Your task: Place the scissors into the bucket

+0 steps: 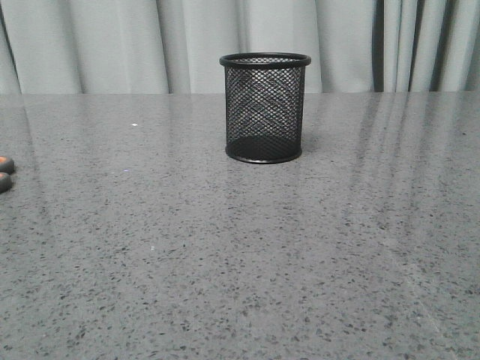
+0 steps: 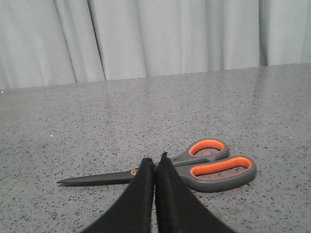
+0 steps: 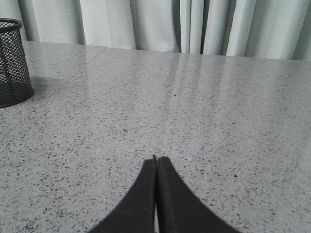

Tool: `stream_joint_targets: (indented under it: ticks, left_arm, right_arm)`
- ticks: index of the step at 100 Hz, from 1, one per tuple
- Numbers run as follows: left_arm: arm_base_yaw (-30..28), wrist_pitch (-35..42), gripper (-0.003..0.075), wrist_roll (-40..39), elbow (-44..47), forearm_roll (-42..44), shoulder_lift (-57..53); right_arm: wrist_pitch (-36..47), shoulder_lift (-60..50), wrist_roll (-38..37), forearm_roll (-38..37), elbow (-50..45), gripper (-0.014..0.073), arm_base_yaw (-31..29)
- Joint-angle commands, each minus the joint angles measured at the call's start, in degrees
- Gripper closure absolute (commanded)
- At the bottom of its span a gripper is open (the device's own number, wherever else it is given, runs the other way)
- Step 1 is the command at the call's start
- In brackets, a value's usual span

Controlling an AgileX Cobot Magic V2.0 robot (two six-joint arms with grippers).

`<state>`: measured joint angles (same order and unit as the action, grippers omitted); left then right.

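The scissors (image 2: 214, 167) lie flat on the grey speckled table in the left wrist view, grey and orange handles to one side, dark blades (image 2: 97, 178) to the other. Only their handle ends (image 1: 4, 172) show at the far left edge of the front view. My left gripper (image 2: 155, 161) is shut and empty, its tips in front of the scissors' pivot and short of it. The bucket (image 1: 264, 107), a black wire-mesh cup, stands upright at the table's middle back; it also shows in the right wrist view (image 3: 13, 63). My right gripper (image 3: 156, 160) is shut and empty over bare table.
Pale curtains (image 1: 150, 45) hang behind the table's far edge. The grey speckled tabletop (image 1: 240, 262) stretches in front of the bucket. Neither arm shows in the front view.
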<state>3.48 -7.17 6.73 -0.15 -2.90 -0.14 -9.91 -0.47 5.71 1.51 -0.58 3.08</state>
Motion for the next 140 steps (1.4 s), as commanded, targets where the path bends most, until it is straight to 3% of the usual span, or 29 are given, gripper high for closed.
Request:
stream_joint_targets:
  ticks: [1, 140]
  left_arm:
    - [-0.2, 4.38, 0.0741, -0.51, 1.66, -0.42, -1.45]
    - [-0.2, 4.52, 0.0741, -0.51, 1.66, -2.06, -1.45]
  right_arm:
    - [4.51, -1.41, 0.33, -0.8, -0.97, 0.0666, -0.28]
    - [4.51, -1.41, 0.33, -0.07, -0.97, 0.0666, -0.28]
